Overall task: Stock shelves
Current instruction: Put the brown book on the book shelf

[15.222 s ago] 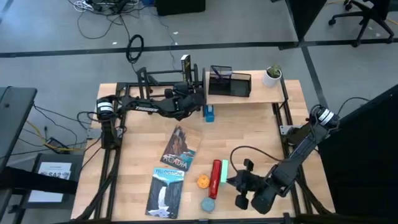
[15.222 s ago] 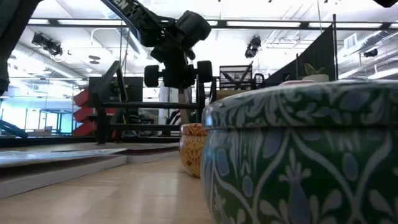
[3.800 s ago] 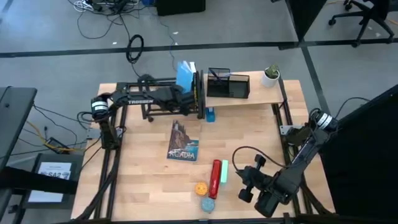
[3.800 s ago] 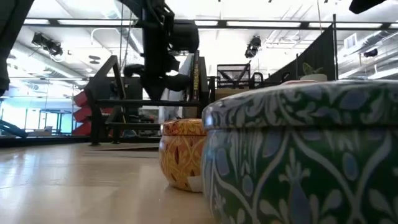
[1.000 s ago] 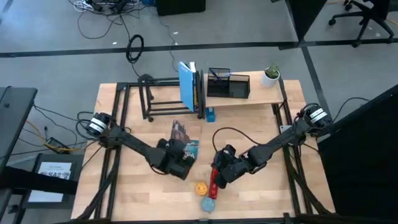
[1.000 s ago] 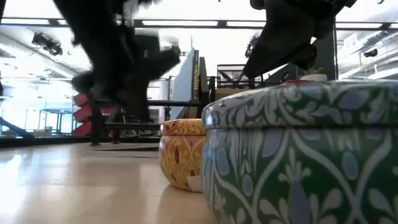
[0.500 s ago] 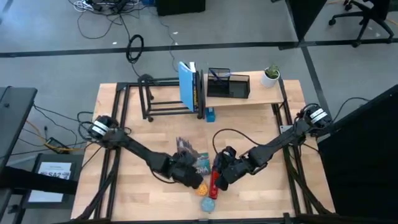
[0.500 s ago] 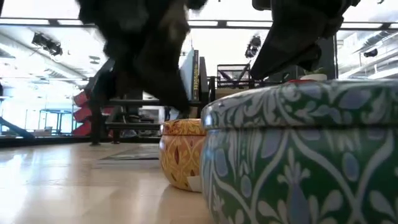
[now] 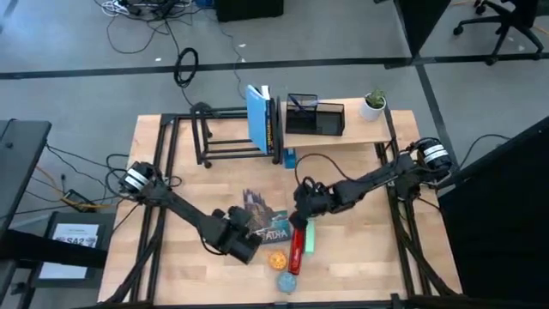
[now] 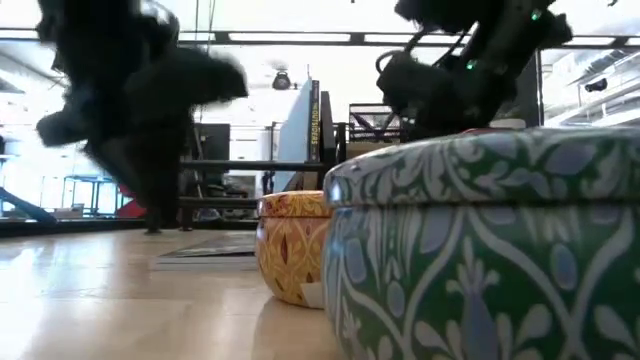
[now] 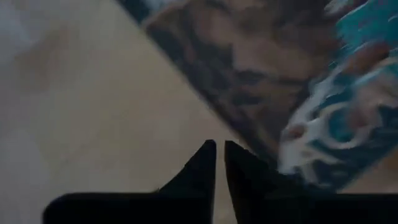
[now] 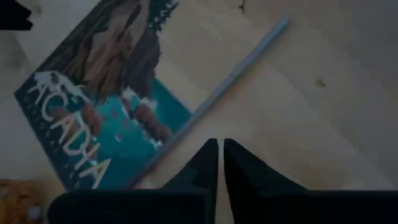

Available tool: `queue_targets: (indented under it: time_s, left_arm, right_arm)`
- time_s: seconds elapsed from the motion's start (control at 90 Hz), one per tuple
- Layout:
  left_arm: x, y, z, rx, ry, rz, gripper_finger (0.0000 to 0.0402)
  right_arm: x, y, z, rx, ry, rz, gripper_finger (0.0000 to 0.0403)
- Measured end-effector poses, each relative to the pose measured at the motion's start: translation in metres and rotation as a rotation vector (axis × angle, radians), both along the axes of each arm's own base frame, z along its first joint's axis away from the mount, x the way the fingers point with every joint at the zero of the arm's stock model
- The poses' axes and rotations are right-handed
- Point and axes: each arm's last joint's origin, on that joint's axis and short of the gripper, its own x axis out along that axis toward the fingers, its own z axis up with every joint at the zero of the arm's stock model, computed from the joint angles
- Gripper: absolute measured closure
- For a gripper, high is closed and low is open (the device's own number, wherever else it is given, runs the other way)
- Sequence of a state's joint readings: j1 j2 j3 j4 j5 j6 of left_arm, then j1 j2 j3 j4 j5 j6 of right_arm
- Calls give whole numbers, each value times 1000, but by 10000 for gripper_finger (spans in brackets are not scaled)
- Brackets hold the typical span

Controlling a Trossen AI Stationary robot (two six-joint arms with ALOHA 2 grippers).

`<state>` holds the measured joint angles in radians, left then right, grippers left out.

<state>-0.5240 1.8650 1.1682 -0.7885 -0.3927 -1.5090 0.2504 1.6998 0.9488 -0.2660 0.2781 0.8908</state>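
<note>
The Acadia book [image 9: 262, 221] lies flat on the table between my two grippers. My left gripper [image 9: 247, 239] is shut at the book's near left edge [image 11: 205, 93]. My right gripper [image 9: 300, 206] is shut beside its right edge [image 12: 205, 106]. The black tube rack [image 9: 227, 137] at the far side holds a blue book [image 9: 256, 113] standing upright with another book next to it. To the rack's right, the wooden plank shelf [image 9: 360, 130] carries a mesh organizer [image 9: 316, 116] and a potted plant [image 9: 375, 105]. My left gripper has its shut fingertips [image 11: 208, 152] low over the table next to the book's edge; I cannot tell whether they touch it. My right gripper has its shut fingertips [image 12: 211, 149] just off the book's long edge [image 12: 186, 124]; I cannot tell whether they touch it.
A red pack [image 9: 296, 249] and a green pack [image 9: 309, 239] lie side by side right of the book. An orange tin [image 9: 276, 257] and a blue-green tin [image 9: 285, 281] stand near the front edge. A small blue object [image 9: 288, 157] sits under the plank shelf's left end.
The book has slid toward the near right and turned on the table. My left gripper swung toward the right over the book's near end, then drew back to the left. My right gripper has moved from the red pack toward the far edge, up to the book's right side.
</note>
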Motion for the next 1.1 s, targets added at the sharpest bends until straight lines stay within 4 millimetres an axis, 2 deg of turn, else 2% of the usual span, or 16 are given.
queue_targets:
  time_s: [0.1, 0.233, 0.411, 0.689, 0.833, 1.1]
  left_arm:
    - [-2, 6, -14, -33, -47, 25, 329]
    - [2, 10, -24, -60, -155, 45, 279]
    - [11, 14, -30, -83, -316, 76, 240]
    - [13, 20, -38, -107, -439, 98, 232]
    - [22, 16, -34, -142, -551, 82, 233]
    - [25, 15, -31, -118, -591, 49, 233]
  right_arm:
    - [1, -4, -7, 6, 22, 1, 403]
    - [6, -1, -29, 26, 70, 27, 403]
    - [16, 3, -50, 40, 70, 59, 402]
    - [15, 5, -47, 16, 53, 80, 402]
    - [15, 5, -47, 8, 53, 80, 402]
    - [14, 8, -47, -2, 56, 90, 402]
